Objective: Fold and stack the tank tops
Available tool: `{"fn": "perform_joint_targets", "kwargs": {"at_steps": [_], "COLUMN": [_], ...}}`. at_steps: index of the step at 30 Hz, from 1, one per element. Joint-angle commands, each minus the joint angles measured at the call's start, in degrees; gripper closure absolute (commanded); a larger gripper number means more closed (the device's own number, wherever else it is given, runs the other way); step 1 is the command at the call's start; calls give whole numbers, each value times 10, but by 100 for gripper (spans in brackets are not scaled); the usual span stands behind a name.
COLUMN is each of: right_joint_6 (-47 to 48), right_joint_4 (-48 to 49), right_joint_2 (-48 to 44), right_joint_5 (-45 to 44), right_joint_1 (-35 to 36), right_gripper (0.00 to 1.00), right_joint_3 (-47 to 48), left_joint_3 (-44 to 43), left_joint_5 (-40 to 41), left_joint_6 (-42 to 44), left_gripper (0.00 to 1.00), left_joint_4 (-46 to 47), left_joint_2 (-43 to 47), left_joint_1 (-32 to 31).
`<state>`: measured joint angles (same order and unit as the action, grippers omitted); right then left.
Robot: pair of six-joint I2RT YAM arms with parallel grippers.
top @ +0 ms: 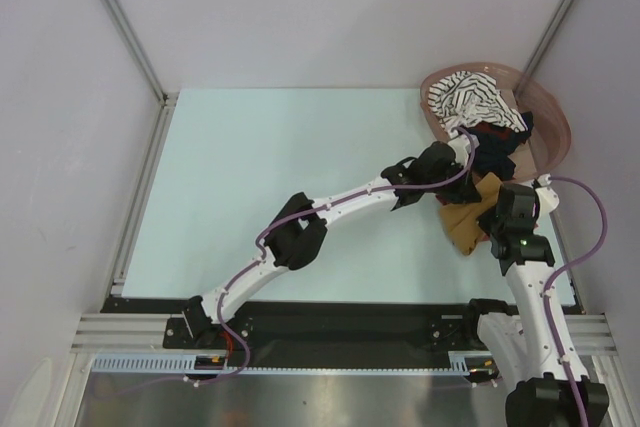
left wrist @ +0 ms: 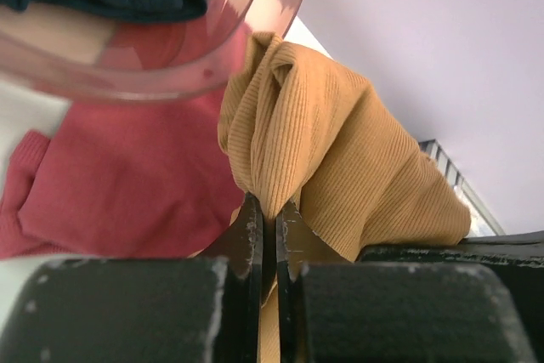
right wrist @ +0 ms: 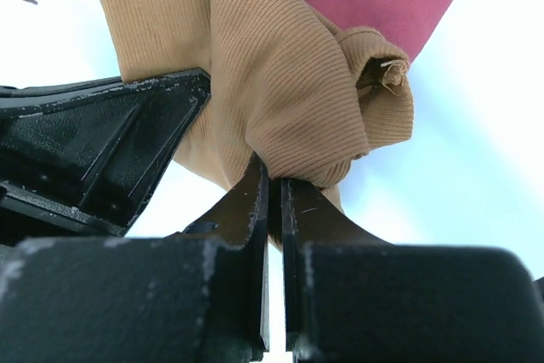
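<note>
Mustard-brown ribbed cloth, the sleeveless tank top [top: 463, 224], is the garment in hand: it hangs bunched near the far right corner of the pale blue worktop [top: 280, 167], just beside the pinkish-brown oval plastic basket [top: 548, 99]. Both arms have hold of it. The left gripper [left wrist: 265, 210] is closed almost completely, with only a thin fold of the ribbed fabric pinched between its fingers. The right gripper [right wrist: 274, 178] is closed just as tightly on another bunched fold of the same garment. Two separate pinch points on one top probably serve to lay it over the dark red one beneath it, by the basket; that one lies folded as the base of the stack. The basket sits at the far right corner, its translucent wall close above the left gripper in that wrist view. In it lies the crumpled black-and-white striped tank top [top: 473, 102] on the far side, and the black tank top [top: 497, 147] lies just inside the near rim. The dark red tank top [left wrist: 127, 184] lies touching the mustard one, right against the basket's wall; whether any of it is inside the basket I cannot tell. The mustard top itself is outside the basket, held up above the worktop.
</note>
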<state>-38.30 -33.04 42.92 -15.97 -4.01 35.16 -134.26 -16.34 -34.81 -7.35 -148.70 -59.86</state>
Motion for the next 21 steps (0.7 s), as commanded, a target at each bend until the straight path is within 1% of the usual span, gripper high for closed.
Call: {"fn": "perform_joint_targets", "kwargs": {"at_steps": [1,8,16,21], "right_joint_6": [6,11,17,16], "right_joint_4": [22,29,53,76], "right_joint_2": [-5,-8,4,12], "right_joint_5": [14,14,51,65], "right_joint_1": [-6,-18,-64,-79], "right_gripper": [100,100,100,100], "right_joint_3": [2,-8,-21,-41], "left_joint_3": [-53,-55,-68,-87], "left_joint_5": [-6,1,18,25], "left_joint_6": [-12,-11,-2,1], "left_gripper": [100,100,100,100], "left_joint_4": [67,114,140,153], "left_joint_2": [1,-2,-11,-34], "left_joint_1": [-5,-5,-6,-5]}}
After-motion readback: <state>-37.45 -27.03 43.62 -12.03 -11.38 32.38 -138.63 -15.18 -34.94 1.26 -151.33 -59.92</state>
